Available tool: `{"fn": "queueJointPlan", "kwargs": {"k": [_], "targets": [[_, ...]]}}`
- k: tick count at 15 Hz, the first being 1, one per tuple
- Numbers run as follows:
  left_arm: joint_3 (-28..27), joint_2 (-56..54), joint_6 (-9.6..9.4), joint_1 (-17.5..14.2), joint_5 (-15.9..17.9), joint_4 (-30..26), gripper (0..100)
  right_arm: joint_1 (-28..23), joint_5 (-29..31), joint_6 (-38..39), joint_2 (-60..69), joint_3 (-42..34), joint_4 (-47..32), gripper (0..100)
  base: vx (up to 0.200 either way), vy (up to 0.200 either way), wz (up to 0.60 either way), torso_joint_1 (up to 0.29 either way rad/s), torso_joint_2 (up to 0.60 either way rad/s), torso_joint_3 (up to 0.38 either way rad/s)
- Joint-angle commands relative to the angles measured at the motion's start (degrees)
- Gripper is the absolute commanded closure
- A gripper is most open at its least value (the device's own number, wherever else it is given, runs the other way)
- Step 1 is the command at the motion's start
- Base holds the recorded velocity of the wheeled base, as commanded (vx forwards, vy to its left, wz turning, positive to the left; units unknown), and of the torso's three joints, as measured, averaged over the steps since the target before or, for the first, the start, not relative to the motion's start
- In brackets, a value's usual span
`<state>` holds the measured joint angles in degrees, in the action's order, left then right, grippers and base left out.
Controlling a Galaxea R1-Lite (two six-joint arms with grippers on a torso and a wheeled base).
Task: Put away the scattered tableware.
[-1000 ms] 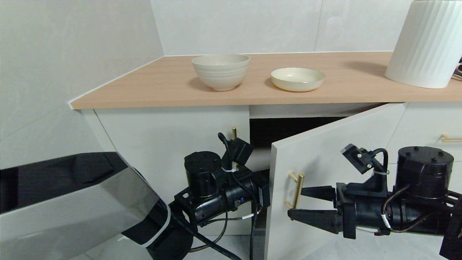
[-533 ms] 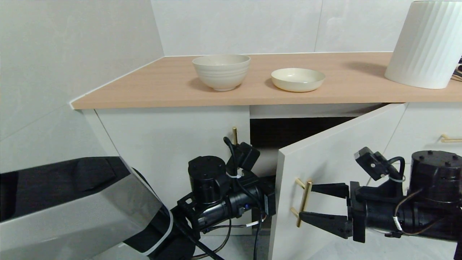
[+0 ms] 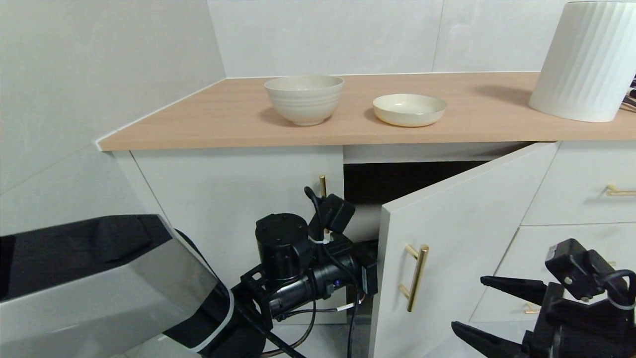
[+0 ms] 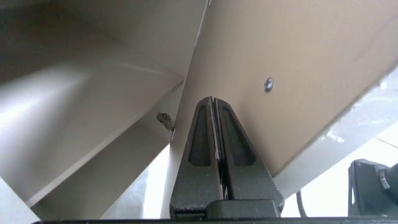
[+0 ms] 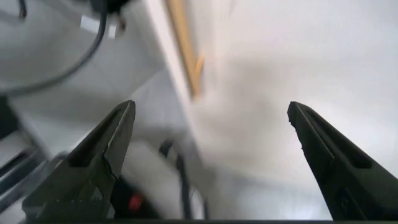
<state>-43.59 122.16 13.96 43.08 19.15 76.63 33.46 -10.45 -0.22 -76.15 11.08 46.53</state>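
Observation:
A deep cream bowl [image 3: 304, 98] and a shallow cream dish [image 3: 410, 109] stand side by side on the wooden counter [image 3: 208, 119]. Below them a white cabinet door [image 3: 462, 223] with a gold handle [image 3: 416, 277] hangs partly open over a dark interior. My left gripper [image 4: 214, 102] is shut and empty, its tips against the door's inner face near the edge; its wrist [image 3: 318, 268] sits low in the gap. My right gripper [image 3: 467, 303] is open and empty, low and to the right of the handle [image 5: 185, 46], well apart from it.
A tall white ribbed container [image 3: 586, 59] stands at the counter's right end. Right of the door are drawers with gold pulls [image 3: 618, 190]. The tiled wall closes off the left side, and the closed left cabinet door [image 3: 233, 199] is beside my left arm.
My right gripper has drawn back from the door handle, moving right and down. The door has swung slightly further open. My left arm shifted a little to the right.

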Motion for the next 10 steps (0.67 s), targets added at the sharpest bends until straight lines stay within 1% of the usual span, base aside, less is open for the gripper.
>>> {"fn": "queueJointPlan", "kwargs": {"k": [1, 2, 6, 10], "targets": [[0.5, -0.6, 0.02, 0.0, -0.1, -0.1, 100, 1.1, 0.3, 0.7, 6.6, 0.7, -2.7, 0, 0.000, 0.000, 0.00, 0.000, 0.00, 0.000], [0.8, -1.0, 0.10, 0.0, -0.1, -0.2, 100, 1.1, 0.2, 1.1, 9.2, 2.5, -7.6, 0, 0.000, 0.000, 0.00, 0.000, 0.00, 0.000], [1.0, -1.0, 0.10, 0.0, -0.1, -0.5, 100, 1.1, 0.2, 1.1, 10.3, 2.6, -8.7, 0, 0.000, 0.000, 0.00, 0.000, 0.00, 0.000], [-0.1, -0.3, 0.10, 0.2, 0.0, -3.0, 100, 1.1, 0.2, 1.0, 10.2, 2.5, -8.7, 0, -0.200, 0.000, 0.00, 0.005, 0.00, 0.000]]}}
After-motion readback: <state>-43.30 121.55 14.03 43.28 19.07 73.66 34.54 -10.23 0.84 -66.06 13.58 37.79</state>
